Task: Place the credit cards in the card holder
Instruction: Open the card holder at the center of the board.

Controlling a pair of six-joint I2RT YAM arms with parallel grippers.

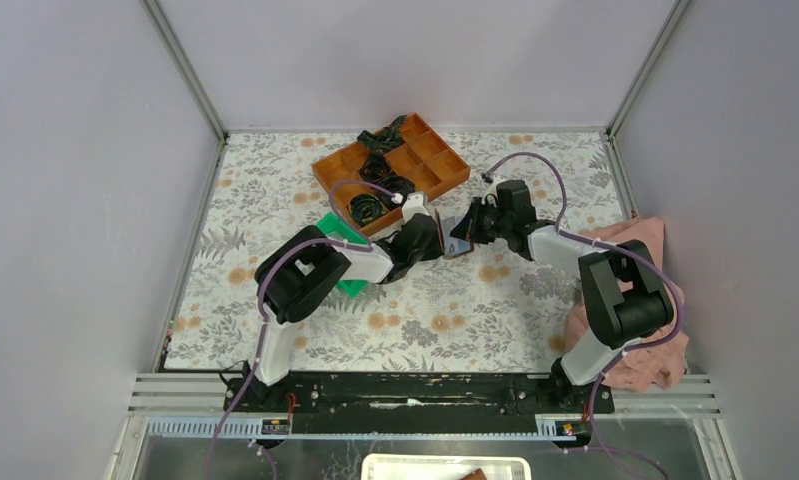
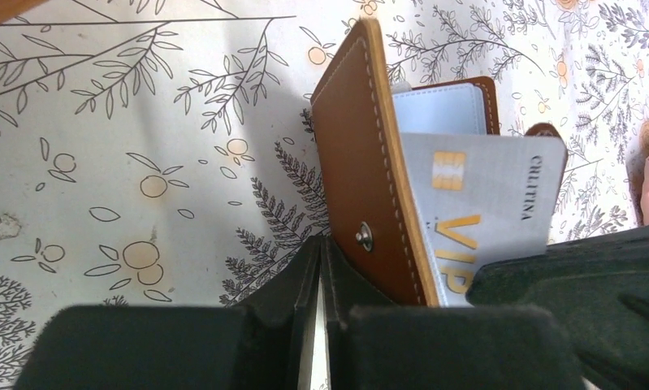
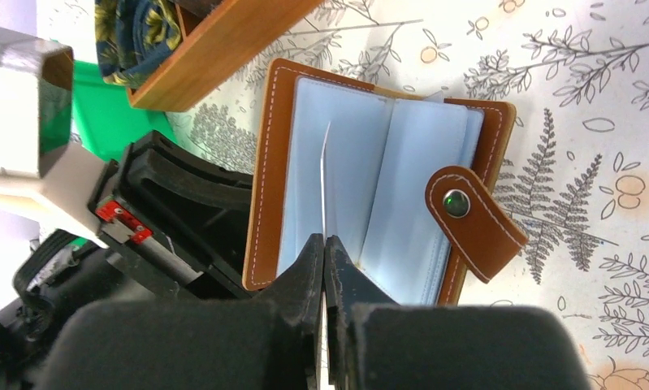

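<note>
Over the table (image 1: 495,330), holds the card holder (image 3: 264,162) open in the nearly closed left gripper (image 2: 321,268); pinches a credit card (image 2: 483,195) edge-on at the pale-blue sleeves (image 3: 418,179) in the fully closed right gripper (image 3: 325,244). Could snag or buckle if pushed askew.

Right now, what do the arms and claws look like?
The left arm and right arm match: white links, chunky black joint housings, purple cables looped alongside. The left claw and right claw are black, two tapered fingers each; the left one bears a small red tag.
</note>
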